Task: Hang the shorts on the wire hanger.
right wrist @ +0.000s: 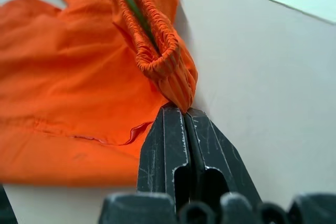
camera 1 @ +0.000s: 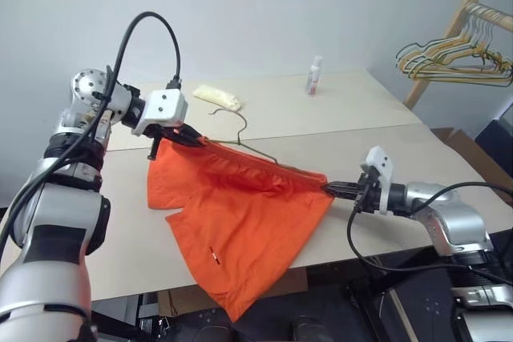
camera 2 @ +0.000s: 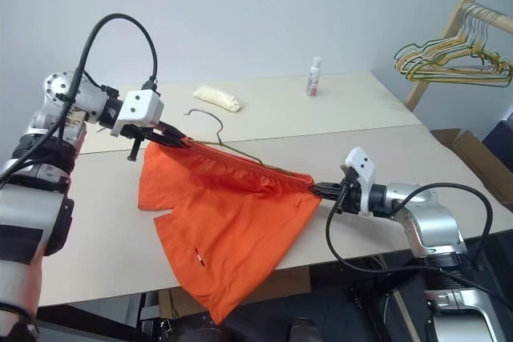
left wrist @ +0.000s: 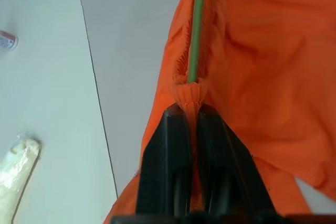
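From my remote station, most of the wire hanger (camera 1: 255, 148) is hidden: I see only its small hook and a short run of wire rising behind the shorts (camera 1: 240, 214), plus a thin green length running inside the gathered waistband in both wrist views. Whether the wire passes the full width of the waistband I cannot make out. The lowest leg of the shorts drops past the front edge of the table (camera 1: 449, 166), and its tip is hard to separate from the dark clutter below.

The left gripper (left wrist: 191, 121) is pinched closed on one end of the elastic waistband, a knot of orange fabric squeezed between its black fingers (left wrist: 168, 166), with the hanger wire emerging just beyond the fingertips. The right gripper (right wrist: 185, 111) is likewise clamped tight on the opposite end of the waistband, the bunched elastic bulging out directly ahead of it.

Between the two grippers the waistband is stretched in a line, raised off the table at the left gripper and lower at the right, with the rest of the shorts hanging and draping below.

Beyond the left gripper lie a pale yellowish bundle (camera 1: 217, 98) and a small bottle (camera 1: 313, 74); past the right gripper, a wooden rack of hangers (camera 1: 457, 58) is cut off by the frame.
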